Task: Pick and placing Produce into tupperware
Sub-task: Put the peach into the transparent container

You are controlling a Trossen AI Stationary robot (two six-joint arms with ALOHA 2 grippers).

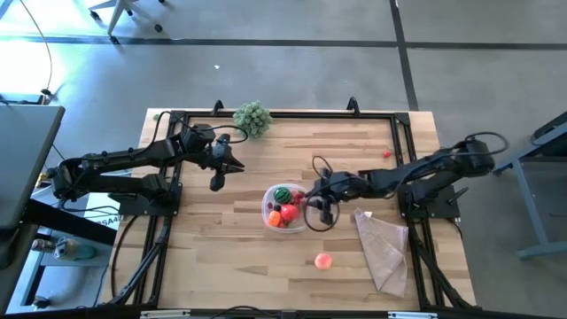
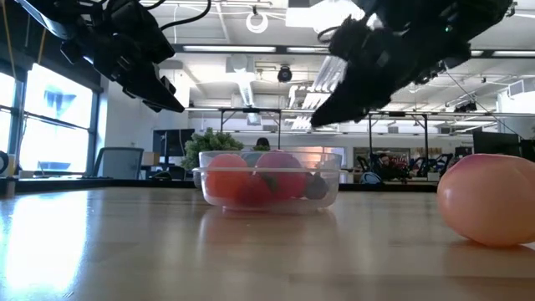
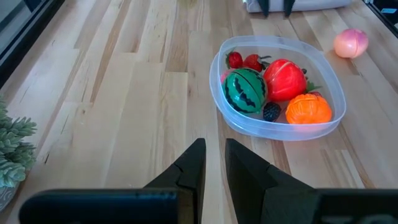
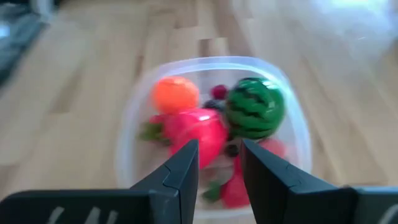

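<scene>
Right wrist view: my right gripper (image 4: 217, 165) hangs over the tupperware (image 4: 134, 121), fingers narrowly parted, empty; pink peach (image 1: 323, 260) lies outside nearby; low retreat may clip rim

Left arm reaches from the table's left edge toward the centre, wrist bent down; left gripper (image 1: 217, 182) hangs above the wood, fingers (image 3: 189, 171) a narrow gap apart, nothing between them. Right arm stretches in from the right edge; right gripper (image 1: 321, 213) hangs raised, fingers (image 4: 183, 165) slightly parted, empty.
</scene>
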